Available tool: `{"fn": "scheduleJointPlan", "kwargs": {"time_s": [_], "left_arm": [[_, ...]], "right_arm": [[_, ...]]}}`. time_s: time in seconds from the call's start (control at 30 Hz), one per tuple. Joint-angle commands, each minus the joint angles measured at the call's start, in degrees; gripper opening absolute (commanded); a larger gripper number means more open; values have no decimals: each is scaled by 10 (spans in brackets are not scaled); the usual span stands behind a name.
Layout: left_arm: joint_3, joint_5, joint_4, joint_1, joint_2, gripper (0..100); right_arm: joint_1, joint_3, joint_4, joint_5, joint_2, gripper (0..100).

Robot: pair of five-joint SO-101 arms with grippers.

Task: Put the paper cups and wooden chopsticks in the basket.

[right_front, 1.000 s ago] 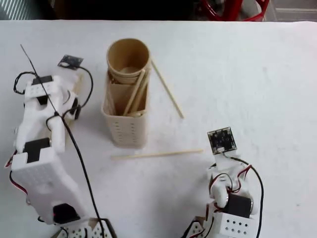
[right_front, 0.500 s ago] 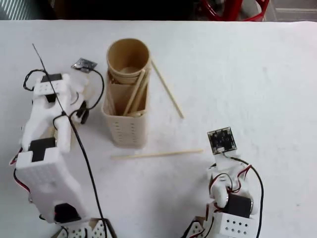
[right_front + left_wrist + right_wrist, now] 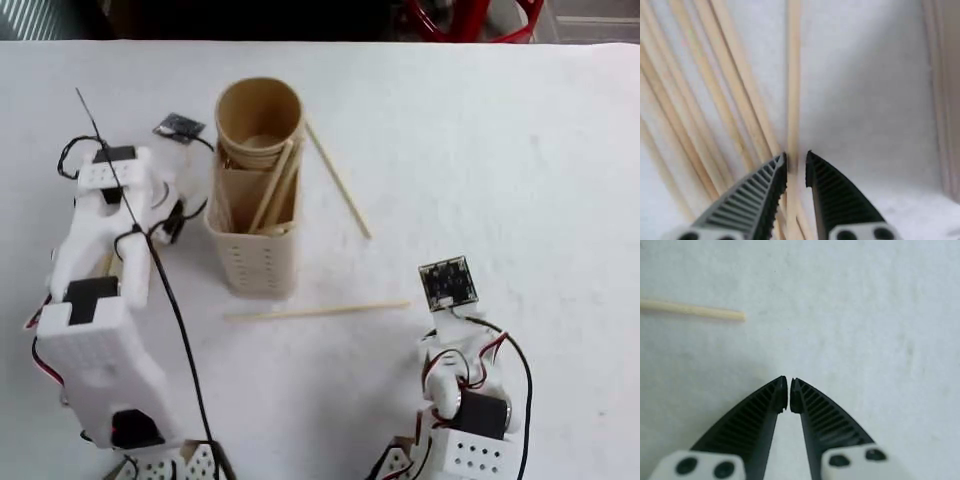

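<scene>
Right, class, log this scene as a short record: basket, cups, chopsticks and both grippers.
Basket: stands on the white table.
Paper cups: stacked in the basket's far end.
Basket chopsticks: a few inside, leaning towards the cups.
Diagonal chopstick: on the table, right of the basket.
Front chopstick: flat on the table, nearer the arms.
Left gripper: open over a single chopstick, beside a pile of chopsticks.
Right gripper: shut, empty, over the table.
</scene>
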Motion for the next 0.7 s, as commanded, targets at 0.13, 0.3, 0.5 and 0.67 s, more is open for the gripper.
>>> {"fn": "scheduleJointPlan", "kwargs": {"time_s": [0.13, 0.3, 0.5, 0.67], "left_arm": [[-7, 0, -7, -18, -21, 120], [-4, 0, -19, -25, -22, 142], [-4, 27, -36, -32, -21, 142], [-11, 26, -36, -29, 21, 142]], "right_arm": [[6, 5, 1, 5, -4, 24], [6, 5, 1, 5, -4, 24], [6, 5, 1, 5, -4, 24], [6, 5, 1, 5, -4, 24]]}}
